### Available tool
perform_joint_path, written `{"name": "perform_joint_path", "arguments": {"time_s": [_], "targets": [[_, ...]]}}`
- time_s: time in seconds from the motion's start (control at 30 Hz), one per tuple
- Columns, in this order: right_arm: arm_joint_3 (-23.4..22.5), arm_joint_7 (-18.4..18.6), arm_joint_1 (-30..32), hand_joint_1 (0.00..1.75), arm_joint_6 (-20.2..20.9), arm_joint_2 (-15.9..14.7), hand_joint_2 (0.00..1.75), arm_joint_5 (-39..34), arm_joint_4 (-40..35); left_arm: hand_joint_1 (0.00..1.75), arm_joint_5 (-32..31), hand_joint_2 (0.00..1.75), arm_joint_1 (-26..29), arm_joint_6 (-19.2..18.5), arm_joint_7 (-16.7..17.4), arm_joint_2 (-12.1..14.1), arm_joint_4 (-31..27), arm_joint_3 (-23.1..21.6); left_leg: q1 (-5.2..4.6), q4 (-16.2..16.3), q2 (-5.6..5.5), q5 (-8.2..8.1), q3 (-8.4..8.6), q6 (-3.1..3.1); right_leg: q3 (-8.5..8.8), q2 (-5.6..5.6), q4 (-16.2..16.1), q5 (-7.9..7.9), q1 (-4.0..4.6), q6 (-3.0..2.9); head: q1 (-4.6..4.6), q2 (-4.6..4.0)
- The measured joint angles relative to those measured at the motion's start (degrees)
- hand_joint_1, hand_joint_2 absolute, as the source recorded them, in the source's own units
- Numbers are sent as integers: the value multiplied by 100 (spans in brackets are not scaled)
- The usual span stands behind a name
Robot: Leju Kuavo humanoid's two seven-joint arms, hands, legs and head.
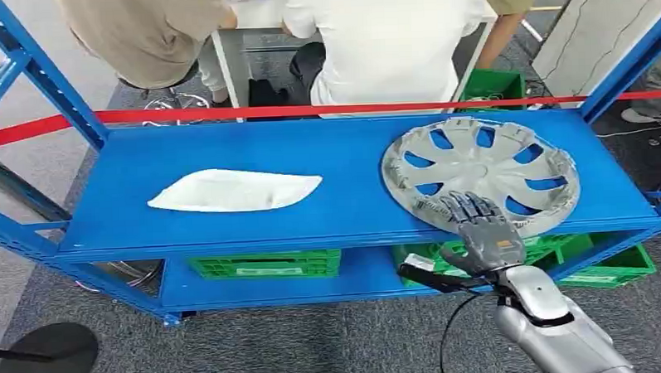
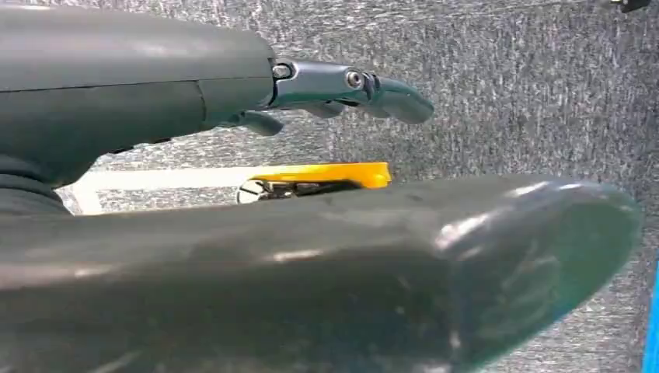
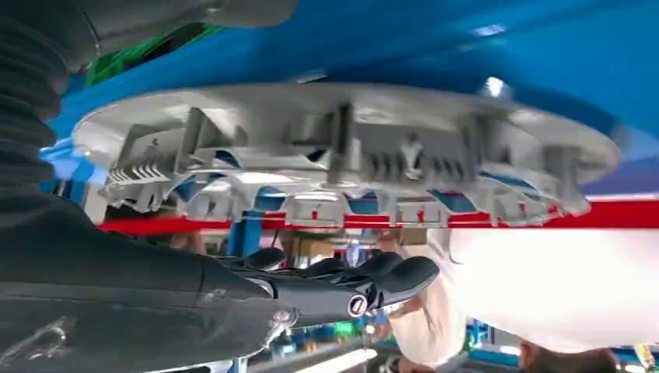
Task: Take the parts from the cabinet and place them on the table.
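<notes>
A: Where does the wheel cover (image 1: 480,175) sit?

B: On the top shelf (image 1: 226,144) of the blue cabinet, toward its right end, lying flat with its ribbed inner side and clips facing up. Its near edge reaches the front lip of the shelf.

A: And the right hand (image 1: 483,228)?

B: At that near edge. In the head view its dark fingers (image 1: 469,206) lie over the rim of the wheel cover, stretched forward and a little apart. In the right wrist view the fingers (image 3: 373,273) are straight and close together, with a gap between them and the wheel cover (image 3: 342,148). So it holds nothing; the fingers are extended, not curled. I cannot tell whether the tips are touching the rim.

A: The other part?

B: A white, leaf-shaped panel (image 1: 234,190) lies flat on the same shelf, left of centre, well apart from the wheel cover.

A: The left hand (image 2: 233,194)?

B: In the left wrist view it hangs over grey carpet (image 2: 505,116), fingers (image 2: 350,85) straight, nothing in it.

A: Anything else around?

B: Green crates (image 1: 263,264) on the lower shelf, a red tape (image 1: 324,109) stretched behind the cabinet, and people (image 1: 384,35) seated beyond it.
</notes>
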Motion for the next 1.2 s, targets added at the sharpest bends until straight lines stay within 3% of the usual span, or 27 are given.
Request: {"name": "perform_joint_path", "arguments": {"time_s": [0.03, 0.1, 0.13, 0.27, 0.33, 0.37, 0.4, 0.43, 0.47, 0.5, 0.53, 0.6, 0.63, 0.67, 0.77, 0.8, 0.83, 0.87, 0.93, 0.97, 1.0, 1.03, 1.1, 1.13, 1.17, 1.2], "targets": [[2, 91, -4, 0, -7, -4, 175, 171, 22, 0, 9, 0, -1, 0, 0, 0, 0, -2, 2, 0, -3, -13, 24, -4, 166, 0, -367, 240, -1, -12, -2, 2], [0, 222, -40, 0, -13, -20, 175, 427, 85, 0, 22, 0, -2, -2, 0, 0, 0, -4, 7, 0, -11, -54, 93, -46, 684, -1, -1421, 755, -3, -32, 0, 0], [0, 264, -72, 0, -13, -22, 175, 476, 138, 0, 28, 0, -6, -4, -2, 4, 0, -7, -22, 2, -13, -67, 91, -74, 798, 9, -1582, 659, 9, -30, -2, 2], [-64, 369, -96, 0, -39, -46, 175, 677, 339, 0, 33, 0, -5, -20, 0, 2, 0, -11, -26, -37, -18, -31, 75, -190, 774, 26, -1651, 678, 27, -165, -28, 0], [-120, 398, -116, 0, -94, -48, 175, 751, 400, 0, 35, 0, -11, -33, 0, -4, 0, -15, -32, 163, 0, -221, -14, -252, 810, 14, -1707, 706, -18, -244, -48, 0], [-131, 410, -137, 0, -105, -48, 175, 784, 441, 0, 33, 0, -13, -35, 0, -9, 0, -19, -29, 520, 1, -429, -191, -265, 805, 9, -1707, 700, -17, -267, -59, 0], [-144, 433, -145, 17, -105, -48, 175, 834, 488, 0, 35, 0, -11, -37, 0, -9, 0, -28, -27, 978, 1, -644, -409, -275, 805, 2, -1707, 698, -14, -280, -61, 0], [-149, 471, -148, 175, -98, -48, 175, 902, 542, 0, 35, 0, -5, -37, 0, -11, 0, -46, -30, 1407, 1, -803, -620, -281, 805, -1, -1707, 695, -11, -283, -59, 0], [-149, 513, -154, 175, -83, -48, 175, 999, 592, 0, 35, 0, 2, -39, 0, -11, 0, -55, -30, 1665, 1, -834, -763, -285, 805, -1, -1707, 694, -10, -285, -61, 0], [-146, 561, -178, 175, -33, -48, 175, 1150, 684, 0, 35, 0, 5, -52, 0, -11, 0, -63, -30, 1623, 1, -710, -762, -281, 808, 0, -1706, 694, -11, -285, -61, 0], [-142, 598, -202, 175, 15, -48, 175, 1264, 740, 0, 33, 0, -1, -57, 0, -11, 0, -70, -30, 1385, 1, -504, -661, -271, 811, 2, -1705, 694, -12, -285, -68, 0], [-129, 664, -258, 175, 57, -29, 175, 1433, 841, 0, 35, 0, -24, -59, -2, -7, 0, -96, -28, 478, 6, -13, -218, -250, 832, 10, -1702, 687, -25, -262, -70, 0], [-125, 677, -296, 175, 66, -26, 175, 1485, 894, 0, 35, 0, -35, -61, -11, -7, 0, -105, -26, 140, 19, 55, -46, -246, 828, 14, -1695, 682, -9, -228, -76, 0], [-122, 686, -322, 175, 64, -26, 175, 1503, 929, 0, 37, 0, -48, -61, -17, -9, 0, -109, -25, -40, -4, -7, -1, -213, 789, 24, -1637, 661, 27, -191, -90, 0], [-109, 690, -371, 175, 42, -4, 175, 1536, 1012, 0, 46, 0, -26, -61, -24, -9, 0, -116, -49, 6, -11, 12, -27, -109, 806, 17, -1706, 706, 11, -108, -66, 0], [-109, 697, -385, 175, 33, -4, 175, 1540, 1034, 0, 48, 0, -24, -66, -24, -18, 0, -116, -1, -19, -8, 37, -15, -69, 778, 17, -1693, 674, 9, -81, -77, 2], [-105, 697, -384, 175, 22, -4, 175, 1540, 1047, 0, 50, 0, -28, -66, -26, -9, 0, -116, 3, -18, -8, 33, -9, -51, 732, 8, -1564, 564, 12, -47, -39, 0], [-103, 699, -386, 175, -15, 0, 175, 1542, 1062, 0, 55, 0, -32, -66, -26, 7, 0, -116, 5, -18, -8, 29, -6, -22, 579, 2, -1207, 353, 4, -13, 11, 2], [-101, 697, -388, 175, -70, 17, 175, 1553, 1082, 0, 55, 0, -30, -70, -28, 11, 0, -116, -1, -16, 1, 23, -6, -11, 128, -1, -237, -56, -13, 23, 11, 0], [-101, 697, -382, 175, -90, 26, 175, 1553, 1101, 0, 55, 0, -29, -76, -35, 9, 0, -116, -1, -15, 1, 22, -3, -9, -29, -1, 82, -142, -14, 31, 9, 0], [-101, 697, -381, 175, -111, 31, 175, 1556, 1117, 0, 55, 0, -27, -87, -39, 9, 0, -118, -1, -15, -2, 20, 4, -8, -71, -1, 137, -93, -16, 35, 13, 0], [-101, 697, -386, 175, -131, 35, 175, 1558, 1123, 0, 55, 0, -25, -94, -48, 7, 0, -118, 2, -14, -7, 15, 20, -7, 33, -1, -84, 93, -18, 28, 11, 0], [-101, 701, -422, 175, -219, 37, 175, 1591, 1123, 0, 55, 0, -25, -122, -85, 7, 0, -118, 13, -14, -17, -16, 79, -38, 562, -3, -1129, 631, -32, 17, 11, 0], [-101, 703, -428, 175, -280, 39, 175, 1619, 1123, 0, 55, 0, -26, -140, -107, 7, 0, -118, 10, -14, -22, -32, 100, -65, 774, -4, -1569, 732, -46, 21, 13, 0], [-101, 708, -428, 175, -317, 55, 175, 1641, 1126, 0, 55, 0, -36, -148, -144, 9, 0, -120, -30, 5, -39, -47, 85, -96, 877, 10, -1690, 649, -16, -7, 11, 0], [-101, 719, -401, 175, -374, 57, 175, 1661, 1126, 0, 55, 0, -32, -179, -201, 9, 0, -120, -30, -15, -45, -26, 76, -128, 851, 18, -1669, 658, -18, -55, -7, 2]]}}
